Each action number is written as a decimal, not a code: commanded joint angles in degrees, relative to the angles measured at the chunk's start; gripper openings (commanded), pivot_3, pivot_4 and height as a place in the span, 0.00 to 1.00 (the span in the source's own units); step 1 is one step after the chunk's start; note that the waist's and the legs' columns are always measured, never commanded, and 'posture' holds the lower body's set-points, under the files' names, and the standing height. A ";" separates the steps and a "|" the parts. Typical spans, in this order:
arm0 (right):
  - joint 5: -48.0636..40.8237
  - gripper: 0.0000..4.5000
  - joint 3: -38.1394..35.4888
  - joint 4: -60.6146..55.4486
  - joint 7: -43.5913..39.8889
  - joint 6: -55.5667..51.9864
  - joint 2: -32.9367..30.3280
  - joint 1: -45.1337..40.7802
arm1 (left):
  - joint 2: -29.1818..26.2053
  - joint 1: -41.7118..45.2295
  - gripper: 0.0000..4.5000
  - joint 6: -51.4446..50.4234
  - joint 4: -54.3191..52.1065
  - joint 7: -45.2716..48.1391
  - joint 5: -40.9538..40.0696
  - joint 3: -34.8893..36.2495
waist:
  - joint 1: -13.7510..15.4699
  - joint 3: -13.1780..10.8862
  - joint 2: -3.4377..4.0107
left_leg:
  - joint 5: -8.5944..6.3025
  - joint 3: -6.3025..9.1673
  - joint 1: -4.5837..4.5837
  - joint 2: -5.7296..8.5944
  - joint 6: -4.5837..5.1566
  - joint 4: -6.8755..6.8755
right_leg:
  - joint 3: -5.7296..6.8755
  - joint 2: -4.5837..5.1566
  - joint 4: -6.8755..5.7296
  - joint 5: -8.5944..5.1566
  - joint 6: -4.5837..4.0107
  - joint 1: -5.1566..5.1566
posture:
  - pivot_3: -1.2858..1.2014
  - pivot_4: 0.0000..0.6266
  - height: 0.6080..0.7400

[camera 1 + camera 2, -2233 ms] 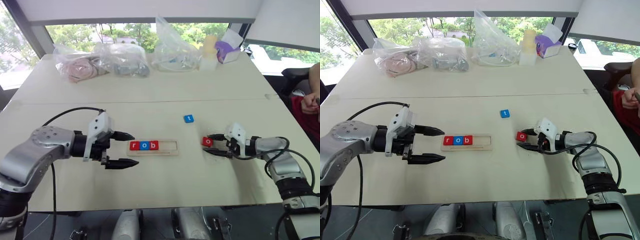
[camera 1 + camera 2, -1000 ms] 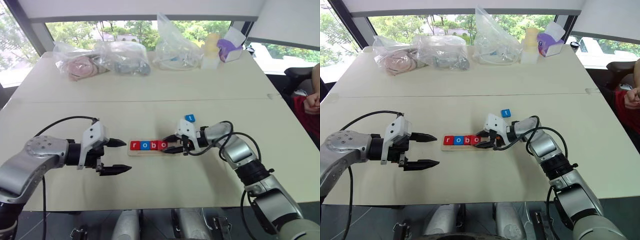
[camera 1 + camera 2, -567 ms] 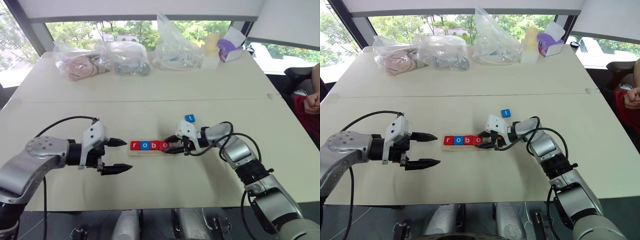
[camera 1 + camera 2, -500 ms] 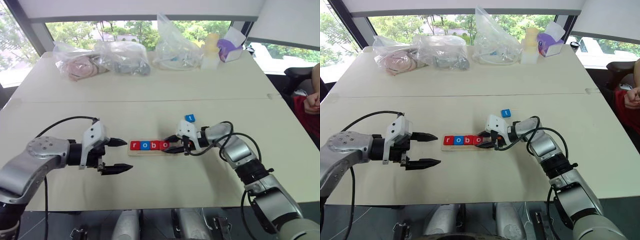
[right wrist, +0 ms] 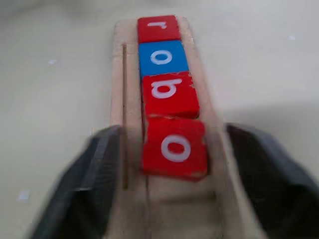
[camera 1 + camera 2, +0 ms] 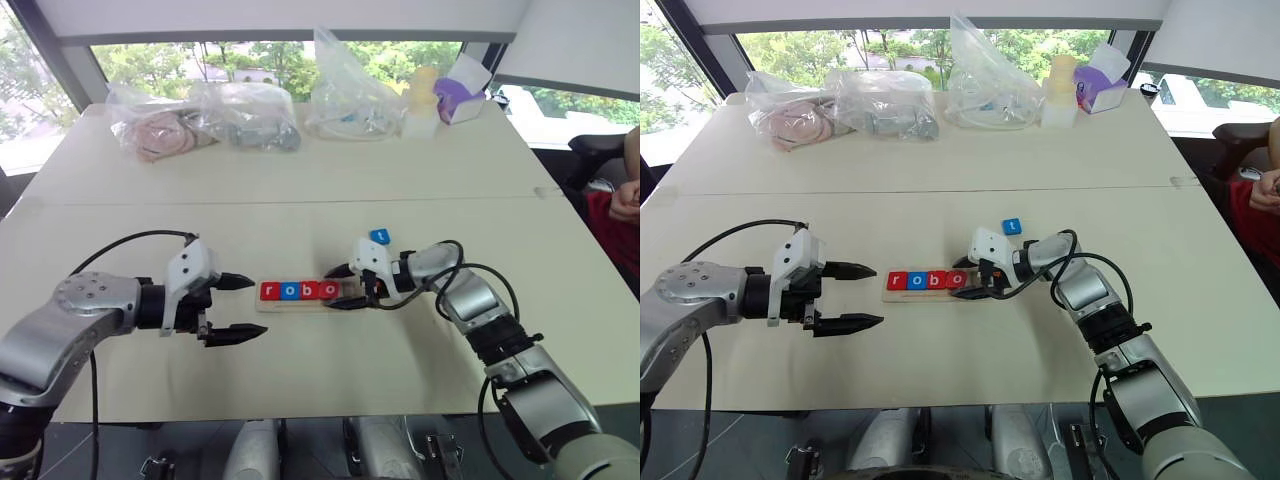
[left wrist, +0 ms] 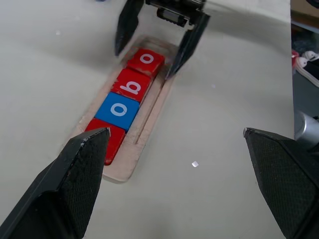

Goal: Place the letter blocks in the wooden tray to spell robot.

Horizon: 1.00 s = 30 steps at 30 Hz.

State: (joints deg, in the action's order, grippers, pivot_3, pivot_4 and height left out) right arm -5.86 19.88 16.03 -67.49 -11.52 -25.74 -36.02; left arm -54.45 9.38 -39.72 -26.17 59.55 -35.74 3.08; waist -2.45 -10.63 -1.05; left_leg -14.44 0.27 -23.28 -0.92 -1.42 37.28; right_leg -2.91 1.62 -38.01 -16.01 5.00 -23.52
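Four blocks read r-o-b-o in the tray; the right gripper straddles the last o, jaws apart, and the left gripper hangs wide, empty. The blue t lies beyond: light, rigid, probably slick, best pinched across opposite edges

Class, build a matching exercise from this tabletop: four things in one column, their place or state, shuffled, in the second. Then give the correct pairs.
Things
1. blue t block
2. red second o block
3. left gripper
4. purple tissue box

Places or states
A. open, beside the wooden tray's r end
B. far table edge, by the window
C. loose on the table, outside the tray
D. fourth slot of the tray

Pairs: 1-C, 2-D, 3-A, 4-B
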 commanded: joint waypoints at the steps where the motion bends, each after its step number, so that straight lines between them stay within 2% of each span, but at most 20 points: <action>1: -0.80 0.81 -2.59 -1.30 1.28 0.32 0.13 -1.13 | 0.05 0.67 1.00 0.19 -1.18 -0.07 -0.57 1.13 | 0.01 0.00 0.00 | 0.00 0.00 0.00 0.00 0.00 0.00 | 0.00 0.00 0.00 0.00 0.00 0.00 | 0.52 0.24 0.96; 7: -2.92 0.81 -7.48 -4.18 3.26 -1.41 -1.55 -1.32 | 0.15 0.80 1.00 0.22 -1.16 -0.14 -0.59 1.21 | 0.03 0.00 0.00 | 0.00 0.00 0.00 0.01 0.00 0.00 | 0.00 0.01 0.00 0.00 0.00 0.00 | 0.52 0.24 0.96; 12: -2.65 0.81 -8.28 -13.35 3.01 -1.78 -6.29 4.52 | 0.08 0.72 1.00 0.27 -0.95 0.03 -0.61 1.34 | 0.22 0.01 -0.01 | 0.00 0.02 -0.01 0.01 0.00 -0.02 | 0.02 0.03 0.01 0.00 0.00 0.01 | 0.52 0.24 0.96; 15: -2.32 0.81 -9.17 -17.04 6.28 -3.41 -6.60 7.20 | 0.11 1.21 1.00 0.37 -0.49 0.32 -0.62 1.22 | 0.22 0.01 -0.01 | 0.00 0.04 -0.02 0.02 0.00 -0.03 | 0.03 0.03 0.01 0.00 0.00 0.01 | 0.52 0.24 0.96; 19: -4.05 0.81 -16.84 -15.43 20.25 -10.90 -1.79 6.52 | 3.05 4.84 1.00 0.49 1.12 -1.79 -1.98 2.38 | -0.03 0.01 -0.01 | 0.03 -0.01 0.03 0.00 -0.04 0.02 | -0.01 -0.02 -0.04 0.00 -0.01 0.01 | 0.52 0.24 0.96; 24: -1.23 0.81 -22.30 -17.25 36.52 -20.04 3.13 6.27 | 7.87 10.29 1.00 -0.32 2.59 -6.07 -3.78 4.34 | 0.12 0.02 -0.04 | 0.09 0.04 0.01 0.02 -0.15 0.08 | 0.00 -0.03 -0.09 0.01 0.00 0.03 | 0.52 0.24 0.96; 30: -3.14 0.81 -24.84 -21.50 47.15 -31.86 10.30 6.89 | 8.78 13.57 1.00 1.02 4.51 -7.12 -0.79 1.97 | -0.04 0.03 -0.04 | 0.09 0.05 -0.07 0.04 -0.15 -0.10 | -0.02 -0.02 -0.09 0.01 0.01 -0.12 | 0.52 0.24 0.96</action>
State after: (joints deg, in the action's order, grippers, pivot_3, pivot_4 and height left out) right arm -8.16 -3.96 -2.66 -23.34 -40.78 -16.86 -28.51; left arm -45.79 21.83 -40.07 -21.79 52.88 -37.59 5.12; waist -2.49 -10.60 -1.08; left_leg -14.35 0.32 -23.35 -0.90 -1.57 37.18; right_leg -2.93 1.58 -38.10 -16.00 5.01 -23.63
